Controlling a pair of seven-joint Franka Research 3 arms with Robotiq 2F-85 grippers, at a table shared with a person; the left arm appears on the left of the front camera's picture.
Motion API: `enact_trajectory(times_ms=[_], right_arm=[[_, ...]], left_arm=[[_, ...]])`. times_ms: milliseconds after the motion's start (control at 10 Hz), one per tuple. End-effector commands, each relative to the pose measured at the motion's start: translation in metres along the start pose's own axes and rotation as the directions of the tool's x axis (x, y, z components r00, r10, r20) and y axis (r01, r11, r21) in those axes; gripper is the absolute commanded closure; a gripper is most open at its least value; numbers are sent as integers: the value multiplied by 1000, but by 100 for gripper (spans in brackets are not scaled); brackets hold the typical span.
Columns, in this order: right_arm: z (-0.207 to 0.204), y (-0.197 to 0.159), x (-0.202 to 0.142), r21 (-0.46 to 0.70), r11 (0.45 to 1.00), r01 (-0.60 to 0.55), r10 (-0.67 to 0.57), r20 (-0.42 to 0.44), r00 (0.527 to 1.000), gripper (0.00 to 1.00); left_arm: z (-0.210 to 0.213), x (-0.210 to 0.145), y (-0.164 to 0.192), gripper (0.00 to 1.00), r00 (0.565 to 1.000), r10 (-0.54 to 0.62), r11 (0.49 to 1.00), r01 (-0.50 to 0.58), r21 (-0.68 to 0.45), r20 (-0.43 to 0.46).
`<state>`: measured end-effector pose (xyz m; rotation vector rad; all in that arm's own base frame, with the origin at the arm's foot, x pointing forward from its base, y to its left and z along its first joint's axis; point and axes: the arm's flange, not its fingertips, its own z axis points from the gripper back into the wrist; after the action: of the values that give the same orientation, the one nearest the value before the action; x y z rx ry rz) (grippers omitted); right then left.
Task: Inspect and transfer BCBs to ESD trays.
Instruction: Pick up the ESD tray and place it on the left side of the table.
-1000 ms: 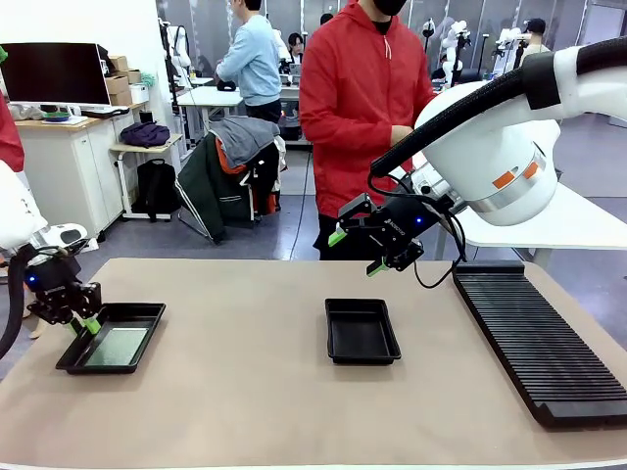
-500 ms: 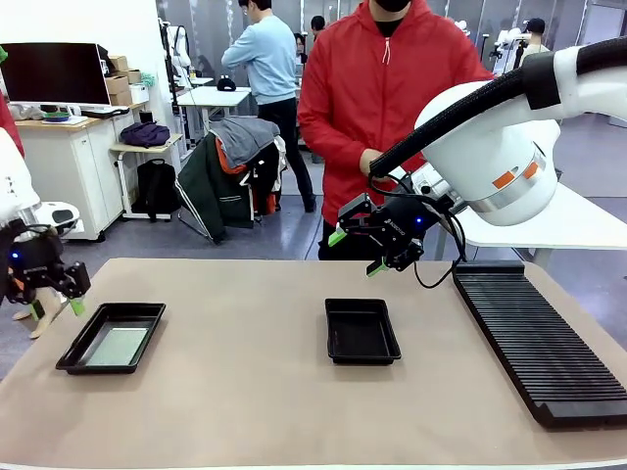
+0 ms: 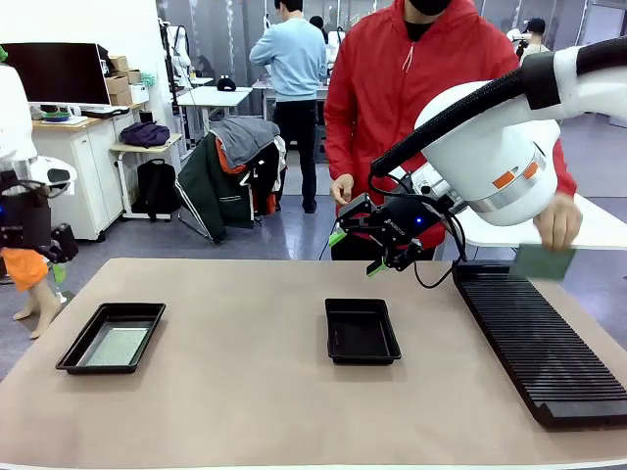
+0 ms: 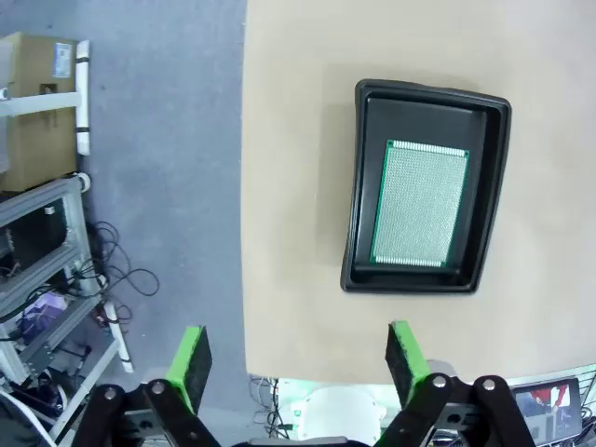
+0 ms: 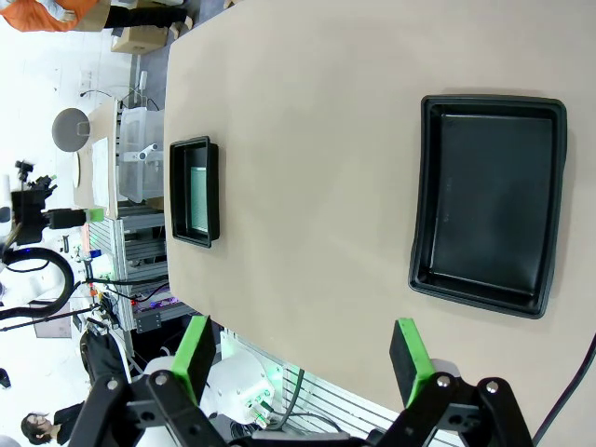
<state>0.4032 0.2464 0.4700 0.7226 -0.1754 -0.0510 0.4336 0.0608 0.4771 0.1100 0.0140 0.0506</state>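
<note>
Our left gripper (image 4: 298, 361) hangs with its green-padded fingers (image 4: 194, 363) spread wide and nothing between them, raised off the table (image 3: 245, 411) beyond its edge. Well ahead of those fingertips, and off toward one of them in the left wrist view, lies one ESD tray (image 4: 494, 186) with a BCB (image 4: 419, 205) flat on its floor, its long sides running along the tray's long sides and a band of black floor showing around it. From the front we see that same tray (image 3: 73, 357) well below the left gripper (image 3: 44, 259). Our right gripper (image 3: 358, 253) hovers over the table's far half, its fingers (image 5: 408, 361) likewise spread and holding nothing. The second ESD tray (image 3: 361, 331) sits just below and in front of it, its floor bare in the right wrist view (image 5: 489, 205). Beyond the right gripper, a person in a red jacket (image 3: 431, 108) stands at the far side, one hand (image 3: 558, 220) holding a pale green board (image 3: 542, 262) above the far end of a long black ribbed rack (image 3: 539, 343).
</note>
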Motion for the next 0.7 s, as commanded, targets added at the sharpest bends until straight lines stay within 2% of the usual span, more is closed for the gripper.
enact_trajectory(times_ms=[0, 600], right_arm=[[0, 1, 0, -9, 1000, 5, -5, -4, 1000, 0], [0, 1, 0, -9, 1000, 5, -5, -4, 1000, 0]], left_arm=[[18, -6, -3, 0, 1000, 0, 1000, 0, 26, 7], [39, -6, 0, 0, 1000, -11, 999, 11, -32, 25]])
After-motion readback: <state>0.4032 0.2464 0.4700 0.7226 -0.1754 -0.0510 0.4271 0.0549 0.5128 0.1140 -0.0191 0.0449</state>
